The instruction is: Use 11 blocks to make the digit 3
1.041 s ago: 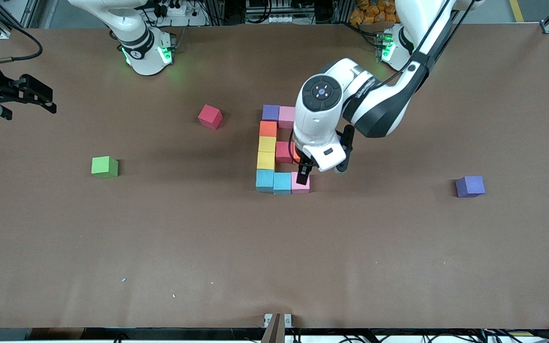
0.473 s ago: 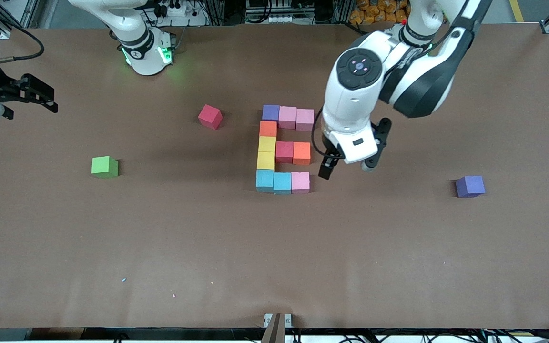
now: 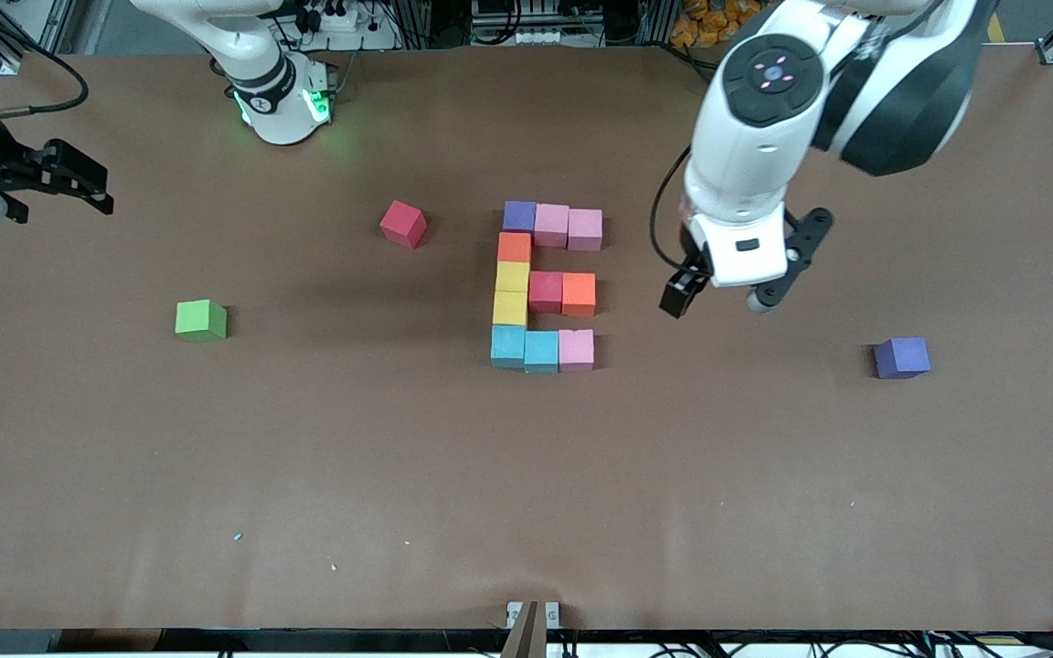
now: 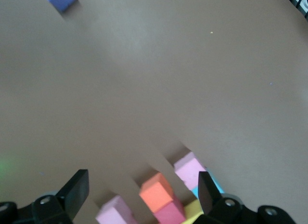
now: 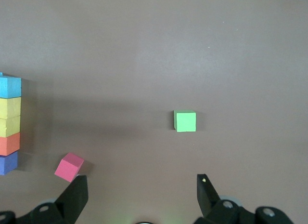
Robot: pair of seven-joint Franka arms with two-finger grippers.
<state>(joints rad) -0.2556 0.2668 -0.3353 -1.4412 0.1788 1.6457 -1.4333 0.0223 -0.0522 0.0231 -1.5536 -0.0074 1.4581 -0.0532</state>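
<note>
Eleven blocks lie joined in the digit 3 figure (image 3: 540,285). One straight bar runs purple (image 3: 519,216), orange (image 3: 515,247), two yellow and blue (image 3: 507,345). Three short bars branch off it toward the left arm's end: two pink, red with orange (image 3: 579,293), and blue with pink (image 3: 576,350). My left gripper (image 3: 720,298) hangs open and empty over bare table beside the figure. In the left wrist view the orange (image 4: 156,191) and pink (image 4: 190,167) blocks show between the fingers (image 4: 77,190), well below them. My right gripper (image 3: 99,192) waits open at the right arm's end of the table.
Three loose cubes lie apart from the figure: a red one (image 3: 403,224) and a green one (image 3: 201,321) toward the right arm's end, and a purple one (image 3: 901,357) toward the left arm's end. The right wrist view shows the green cube (image 5: 185,121) and red cube (image 5: 69,167).
My left gripper has risen off the pink block of the nearest bar and swung toward the left arm's end. The pink block stays in place. The right arm has barely moved.
</note>
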